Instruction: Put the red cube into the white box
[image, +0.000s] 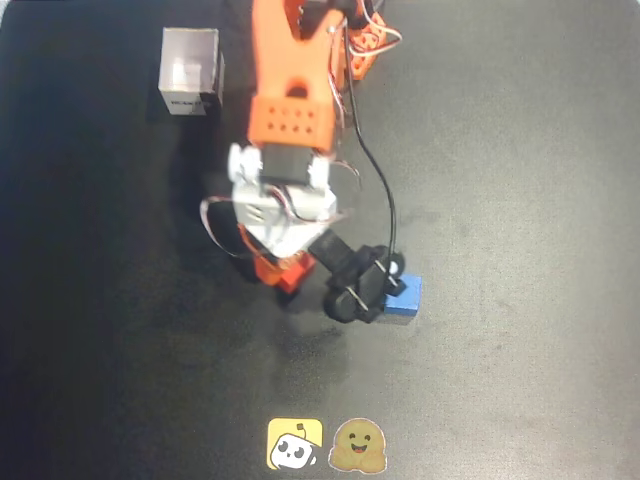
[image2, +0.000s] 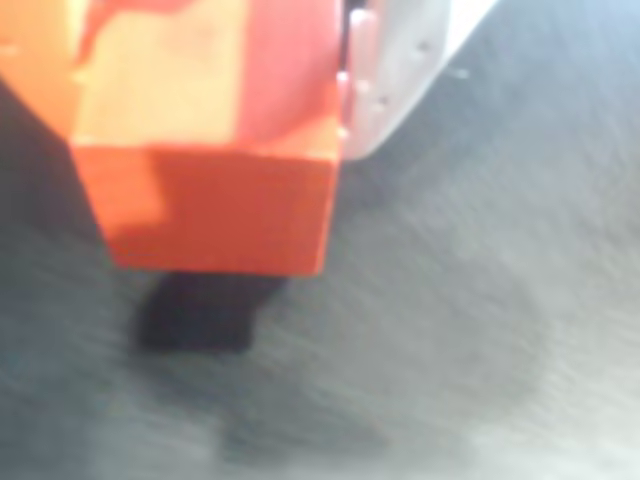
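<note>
Red cube (image2: 220, 215) clamped in claw (image: 284, 268), arm reaching down-frame.

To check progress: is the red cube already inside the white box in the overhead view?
No, the white box stands apart at the upper left, while the red cube sits in the gripper near the middle.
</note>
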